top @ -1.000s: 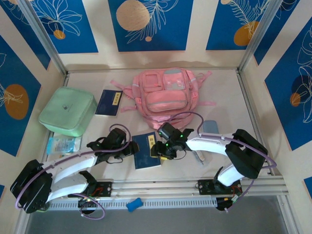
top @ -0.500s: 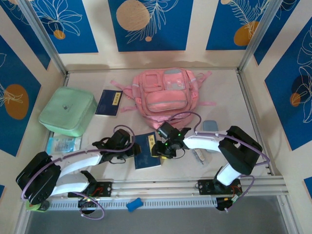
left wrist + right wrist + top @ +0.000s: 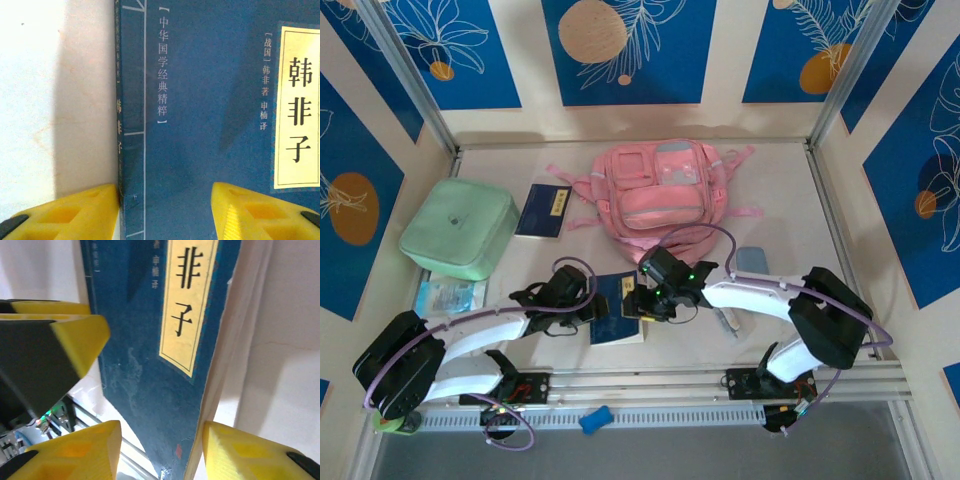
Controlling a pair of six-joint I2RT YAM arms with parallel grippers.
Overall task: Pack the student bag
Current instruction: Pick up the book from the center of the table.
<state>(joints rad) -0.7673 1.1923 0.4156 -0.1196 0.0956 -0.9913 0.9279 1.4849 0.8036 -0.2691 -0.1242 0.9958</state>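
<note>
Pink fabric marks the student bag (image 3: 660, 195), lying flat at the far middle of the table (image 3: 790, 200), its near edge close to the right arm. Near the front edge, a blue book (image 3: 615, 320) lies between the two grippers. The left gripper (image 3: 590, 303) sits at the book's left side. Its yellow fingertips (image 3: 65, 212) stand about half open, one on the table just beside the spine, the other over the cover. The right gripper (image 3: 638, 298) is at the book's right side, jaws likewise half open astride the page edge. Whether either presses the book cannot be told. A mint green case (image 3: 458, 228) and a second blue book (image 3: 544, 210) lie at the far left.
</note>
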